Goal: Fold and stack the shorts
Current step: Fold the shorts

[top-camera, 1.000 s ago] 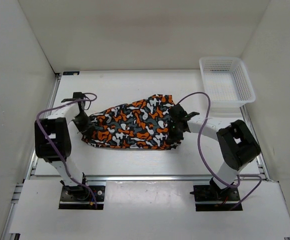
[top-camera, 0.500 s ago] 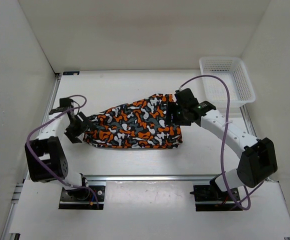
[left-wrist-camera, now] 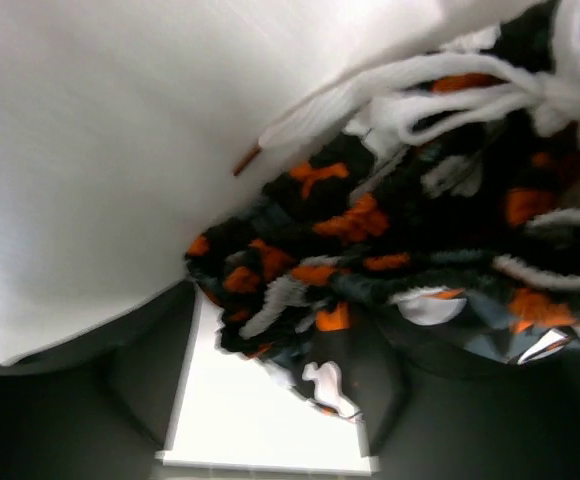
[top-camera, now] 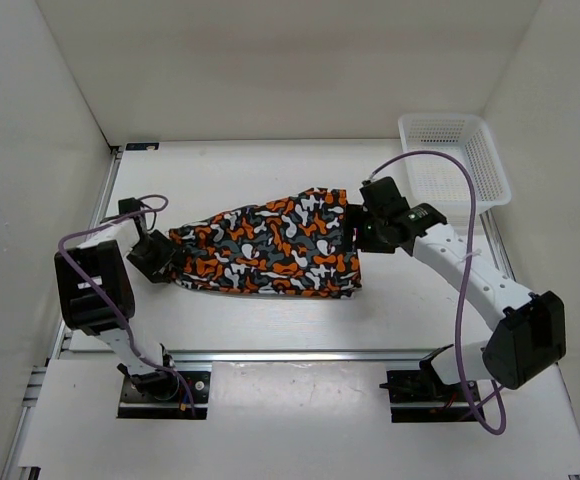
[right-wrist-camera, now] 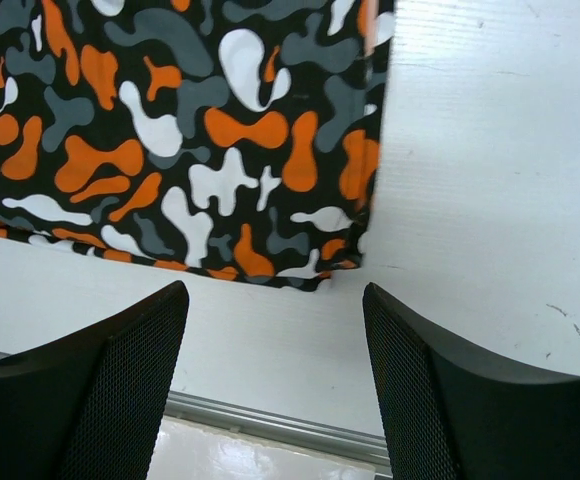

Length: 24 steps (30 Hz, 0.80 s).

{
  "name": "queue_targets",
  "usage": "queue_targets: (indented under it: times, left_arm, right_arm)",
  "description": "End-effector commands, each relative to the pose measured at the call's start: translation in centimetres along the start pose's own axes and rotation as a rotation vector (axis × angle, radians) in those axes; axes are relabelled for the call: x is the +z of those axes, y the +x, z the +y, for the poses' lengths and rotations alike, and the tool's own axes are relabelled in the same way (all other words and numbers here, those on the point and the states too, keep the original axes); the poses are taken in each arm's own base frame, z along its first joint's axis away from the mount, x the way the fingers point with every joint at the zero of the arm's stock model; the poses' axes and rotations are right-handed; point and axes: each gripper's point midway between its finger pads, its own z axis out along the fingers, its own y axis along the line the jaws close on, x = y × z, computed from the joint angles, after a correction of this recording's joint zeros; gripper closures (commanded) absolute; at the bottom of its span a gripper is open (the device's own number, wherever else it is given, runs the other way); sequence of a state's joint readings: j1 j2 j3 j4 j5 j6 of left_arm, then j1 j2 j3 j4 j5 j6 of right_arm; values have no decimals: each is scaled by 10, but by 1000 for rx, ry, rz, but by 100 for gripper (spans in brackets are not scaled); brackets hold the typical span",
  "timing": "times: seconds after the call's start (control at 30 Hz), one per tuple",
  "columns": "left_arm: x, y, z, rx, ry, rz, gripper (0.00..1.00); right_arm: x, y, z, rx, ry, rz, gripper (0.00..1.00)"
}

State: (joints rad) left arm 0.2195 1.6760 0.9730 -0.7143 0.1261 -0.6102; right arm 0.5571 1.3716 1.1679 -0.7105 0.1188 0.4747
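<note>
The shorts, printed in orange, black, white and grey blotches, lie folded lengthwise across the middle of the table. My left gripper is at their bunched left end. In the left wrist view, the waistband and white drawstring fill the upper right. My left gripper is open, and a fold of the fabric hangs into the gap against one finger. My right gripper hovers over the right end. In the right wrist view it is open and empty, just off the shorts' hem corner.
A white mesh basket stands at the back right corner of the table. A metal rail runs along the near table edge and shows in the right wrist view. White walls close in the left, back and right.
Both grippers have opened. The right arm has let go of the shorts' right end and swung up toward the back. The left gripper backed off, then came back to the waistband.
</note>
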Motion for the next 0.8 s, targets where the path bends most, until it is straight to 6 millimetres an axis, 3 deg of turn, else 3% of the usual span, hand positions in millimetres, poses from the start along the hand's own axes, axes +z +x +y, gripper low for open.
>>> queue_targets:
  times: [0.0,0.07,0.1,0.13,0.17,0.27,0.3,0.33,0.4,0.43,0.47,0.6,0.63,0.73,0.77]
  left_arm:
    - [3,-27,-12,-16,11,-78,33]
    - [2,-33,-14,-15,9,-91,46]
    - [0,-36,-16,-14,14,-99,68]
    - [-5,-40,-16,-3,8,-120,82]
    - [-12,-45,-18,-2,10,-141,90]
    - [-44,-62,-17,37,-65,-240,90]
    - [-66,-70,-31,78,-64,-303,90]
    - [-79,-78,-26,98,-125,-361,90]
    - [-102,-77,-25,128,-177,-398,90]
    - [-127,-84,-34,171,-190,-478,90]
    - [-138,-85,-38,181,-197,-509,90]
    - [-181,-76,-59,285,-219,-598,90]
    - [-185,-63,-67,335,-225,-593,90]
    - [-208,-52,-88,381,-215,-656,90]
    - [-218,-38,-105,428,-194,-685,90]
  right_arm:
    - [-12,-2,-6,-11,8,-26,25]
    - [-12,-2,-6,-11,8,-26,25]
    - [-16,-3,-11,-4,21,-32,25]
    - [-16,-3,-11,-4,22,-32,25]
    - [-20,-3,-13,-3,28,-40,25]
    - [-25,-5,-16,6,30,-51,25]
    - [-25,-7,-21,15,43,-57,25]
    - [-26,-3,-23,5,47,-50,25]
    - [-26,-4,-26,14,53,-52,25]
    - [-26,-4,-26,14,53,-52,25]
    - [-26,-6,-29,23,59,-54,25]
    - [-27,-3,-34,30,68,-47,25]
    - [-27,-3,-34,30,68,-47,25]
    - [-25,0,-35,29,71,-39,25]
    - [-25,0,-35,29,71,-39,25]
